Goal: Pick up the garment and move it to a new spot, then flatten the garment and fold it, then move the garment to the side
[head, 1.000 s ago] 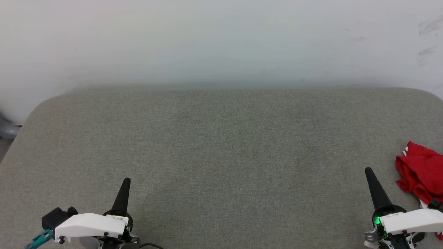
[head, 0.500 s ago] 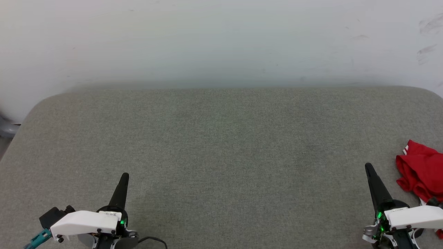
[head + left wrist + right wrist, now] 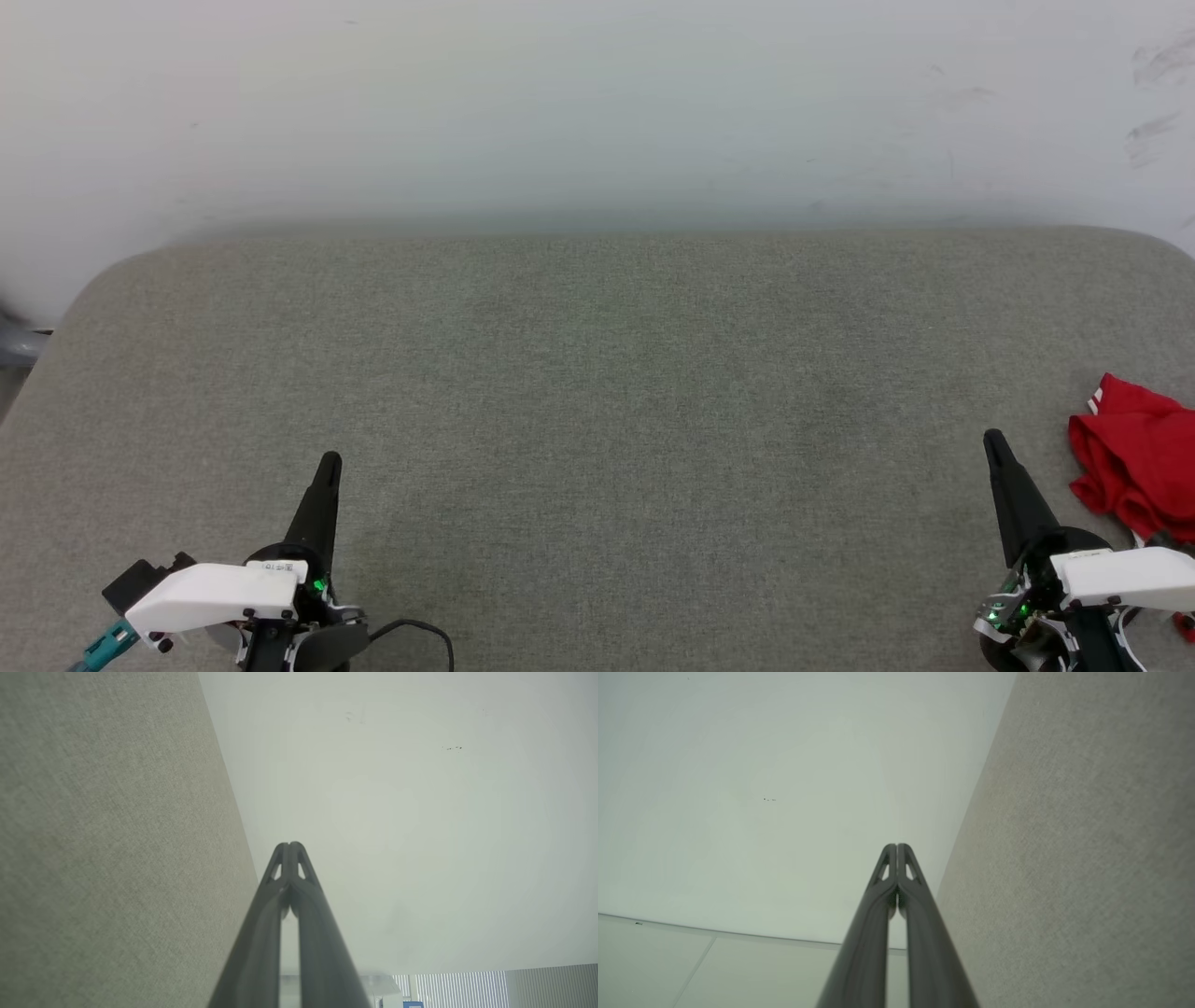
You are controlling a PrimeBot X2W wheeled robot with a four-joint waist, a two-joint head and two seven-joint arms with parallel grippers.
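Red garment [image 3: 1134,457] lies near the right pincer [image 3: 993,439]; both it and the left pincer [image 3: 330,459] are closed, empty.

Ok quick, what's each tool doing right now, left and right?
Left tool: closed, empty.
Right tool: closed, empty; the garment lies untouched to its right.

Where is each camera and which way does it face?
Head view: on the head, facing down at the table and garment; left end effector and right end effector show.
Left wrist view: on that wrist, facing along its shut fingers at the wall.
Right wrist view: likewise, table on its right.
Shared: wrist views both catch table, wall.
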